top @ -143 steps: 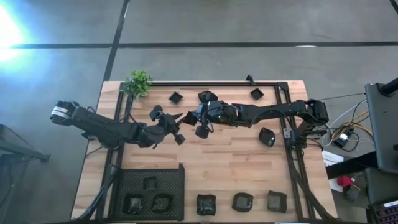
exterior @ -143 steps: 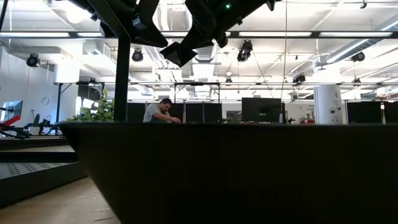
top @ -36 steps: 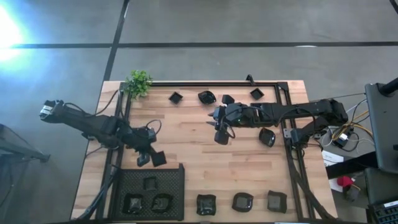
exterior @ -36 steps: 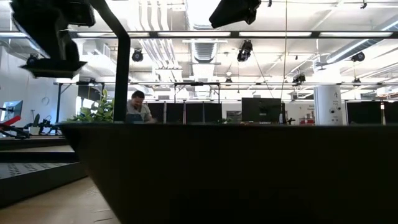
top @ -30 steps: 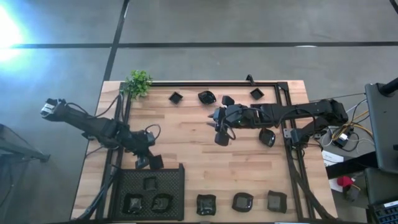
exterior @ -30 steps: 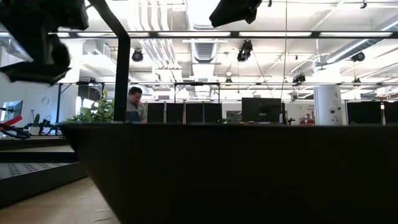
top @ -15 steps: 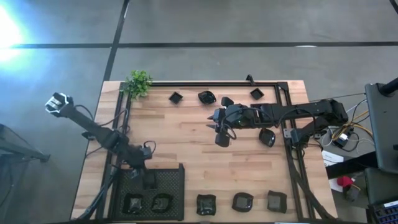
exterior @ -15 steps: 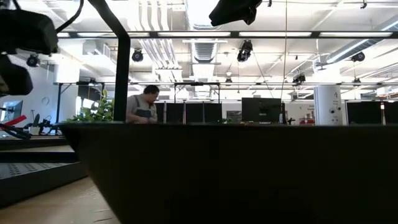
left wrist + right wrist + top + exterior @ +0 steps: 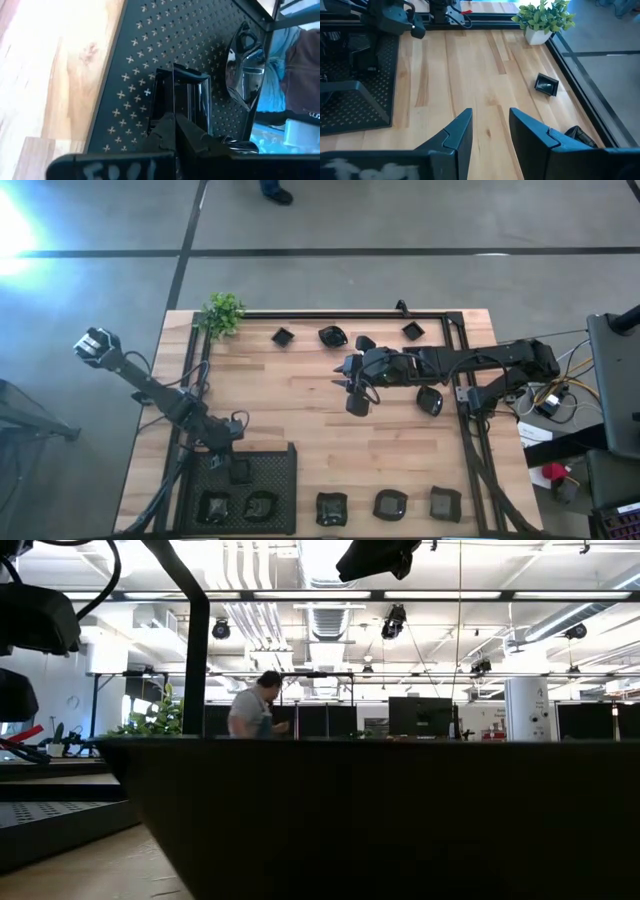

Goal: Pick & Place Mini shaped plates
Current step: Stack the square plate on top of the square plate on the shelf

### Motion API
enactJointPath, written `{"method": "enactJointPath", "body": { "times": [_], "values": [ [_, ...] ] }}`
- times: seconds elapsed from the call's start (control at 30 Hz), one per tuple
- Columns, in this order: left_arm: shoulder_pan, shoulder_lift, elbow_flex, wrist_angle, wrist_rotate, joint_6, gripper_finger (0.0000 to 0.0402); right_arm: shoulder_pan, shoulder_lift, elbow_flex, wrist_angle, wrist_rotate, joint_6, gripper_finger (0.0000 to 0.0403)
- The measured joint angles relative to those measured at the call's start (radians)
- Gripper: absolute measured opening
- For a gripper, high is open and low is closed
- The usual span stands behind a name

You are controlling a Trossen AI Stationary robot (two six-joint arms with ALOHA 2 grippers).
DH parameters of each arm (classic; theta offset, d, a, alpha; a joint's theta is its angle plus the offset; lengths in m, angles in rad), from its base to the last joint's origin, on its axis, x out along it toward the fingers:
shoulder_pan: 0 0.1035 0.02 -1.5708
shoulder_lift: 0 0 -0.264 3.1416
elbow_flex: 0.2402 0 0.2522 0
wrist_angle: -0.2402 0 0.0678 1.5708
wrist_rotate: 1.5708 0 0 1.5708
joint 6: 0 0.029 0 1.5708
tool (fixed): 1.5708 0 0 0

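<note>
My left gripper [image 9: 236, 460] is over the far part of the black mesh tray [image 9: 275, 470], shut on a small glossy square plate [image 9: 187, 92]. Two more plates [image 9: 213, 506] [image 9: 260, 505] lie in the tray's near part. My right gripper [image 9: 354, 394] hangs open above the table's middle with nothing between its fingers [image 9: 457, 132]. Other mini plates lie along the far edge [image 9: 283, 336] [image 9: 333, 336] [image 9: 413, 331]. One lies at the right [image 9: 430, 401], and three sit in a row at the near edge [image 9: 390, 504]. My left gripper pinches the square plate's rim [image 9: 175, 102] between its two shut fingers, on the side nearest the wrist. The fingers slant down from the table's far left. The plate is low over the mesh floor [image 9: 145, 50]; whether it rests on it I cannot tell.
A small green plant [image 9: 223, 312] stands at the far left corner. A black frame rail [image 9: 330, 314] runs along the far edge and down both sides. Bare wood lies between the tray and my right gripper. A person [image 9: 258, 705] walks in the room behind the table.
My left gripper has carried the square plate toward the table's near edge and down, from beside my right gripper to inside the tray. It has closed.
</note>
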Motion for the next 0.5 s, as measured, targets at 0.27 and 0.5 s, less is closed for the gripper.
{"method": "enactJointPath", "body": {
  "times": [0.27, 0.5],
  "values": [
    [0.0, 0.038, 0.0, 0.029, 0.009, 0.054, 0.0, 0.0, 0.0, 0.0, 0.0, 0.0, 0.0, 0.0129],
    [0.0, 0.086, 0.0, 0.039, 0.015, 0.07, 0.0, 0.0, 0.0, 0.0, 0.0, 0.001, -0.001, 0.0121]
  ]
}}
